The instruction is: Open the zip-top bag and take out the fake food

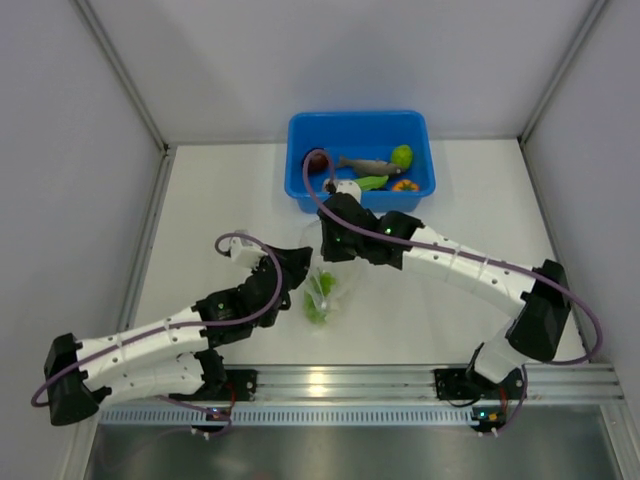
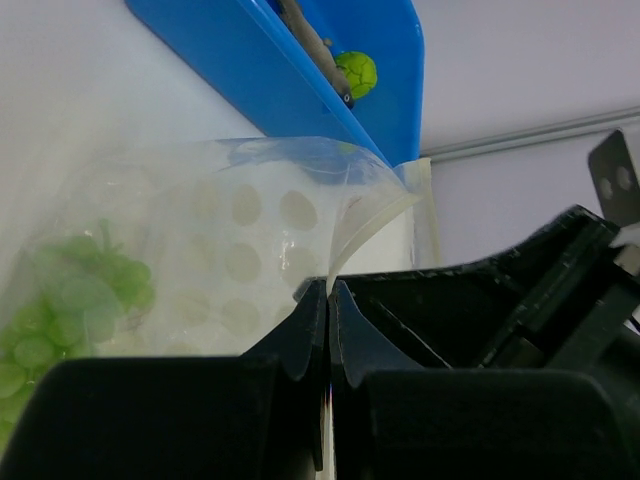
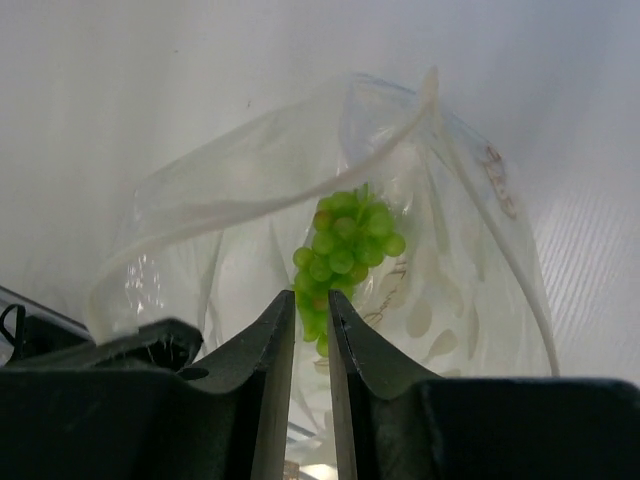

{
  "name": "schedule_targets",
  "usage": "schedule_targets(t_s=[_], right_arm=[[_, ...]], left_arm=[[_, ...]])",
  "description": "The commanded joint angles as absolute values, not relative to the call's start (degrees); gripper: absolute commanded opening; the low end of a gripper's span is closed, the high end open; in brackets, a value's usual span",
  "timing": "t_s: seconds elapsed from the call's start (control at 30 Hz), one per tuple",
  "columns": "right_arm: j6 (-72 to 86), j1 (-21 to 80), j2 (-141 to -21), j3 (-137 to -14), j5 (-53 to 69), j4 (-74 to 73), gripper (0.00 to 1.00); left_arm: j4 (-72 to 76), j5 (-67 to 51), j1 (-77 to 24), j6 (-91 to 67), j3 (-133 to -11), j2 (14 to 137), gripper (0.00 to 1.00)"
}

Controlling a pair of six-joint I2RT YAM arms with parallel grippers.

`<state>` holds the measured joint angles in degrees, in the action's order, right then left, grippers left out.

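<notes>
As the left gripper (image 2: 327, 292) pinches tight on the zip-top bag (image 1: 322, 285) at its mouth and the right gripper is still closing, green grapes (image 3: 345, 245) lie inside. The white table (image 1: 220, 200) spreads beneath, the blue bin (image 1: 300, 135) sits beyond, and pale walls (image 1: 320, 50) stand around.

In the top external view we look steeply down from above and behind, with the arm bases (image 1: 480, 385) along the bottom edge and the blue bin (image 1: 360, 130) at upper centre. Our left wrist camera sits low and very close to the zip-top bag (image 2: 230, 230), facing the bin. Our right wrist camera faces the bag from the bin's side, equally close. All three views share the bag.
</notes>
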<state>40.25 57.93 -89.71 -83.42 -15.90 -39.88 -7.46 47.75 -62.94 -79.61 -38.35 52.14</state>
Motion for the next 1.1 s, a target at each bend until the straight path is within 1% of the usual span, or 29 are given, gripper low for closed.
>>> schedule_targets(t_s=[0.0, 0.1, 0.3, 0.47, 0.6, 0.73, 0.87, 0.93, 1.07], right_arm=[[44.0, 58.4, -92.5, -87.0, -19.2, -38.4, 0.20], [45.6, 58.5, -95.4, -88.6, -21.0, -38.4, 0.18], [47.6, 58.4, -96.9, -86.4, -22.4, -35.0, 0.18], [48.1, 59.3, -96.8, -81.1, -22.2, -29.2, 0.17], [48.6, 62.6, -96.0, -76.1, -26.0, -24.7, 0.17], [48.7, 65.3, -95.9, -73.8, -29.9, -22.3, 0.18], [48.9, 65.9, -98.2, -73.4, -26.9, -22.4, 0.24], [49.0, 66.0, -99.5, -74.7, -25.7, -25.0, 0.28], [49.4, 66.2, -103.2, -76.3, -24.3, -29.6, 0.32]], left_arm=[[-5.4, 50.7, -64.8, -84.0, -37.4, 51.7, 0.00], [-5.4, 50.5, -65.5, -85.4, -37.1, 51.8, 0.00], [-5.4, 52.0, -66.0, -85.8, -34.5, 48.4, 0.00], [-5.4, 53.1, -66.0, -86.0, -33.0, 44.9, 0.00], [-5.4, 54.2, -66.0, -86.0, -31.9, 42.9, 0.00], [-5.4, 55.1, -66.0, -86.0, -31.1, 41.8, 0.00], [-5.5, 55.1, -66.0, -85.5, -30.8, 41.0, 0.00], [-5.5, 54.8, -66.0, -85.4, -30.7, 40.8, 0.00], [-5.5, 54.5, -66.0, -85.3, -30.1, 40.1, 0.00]])
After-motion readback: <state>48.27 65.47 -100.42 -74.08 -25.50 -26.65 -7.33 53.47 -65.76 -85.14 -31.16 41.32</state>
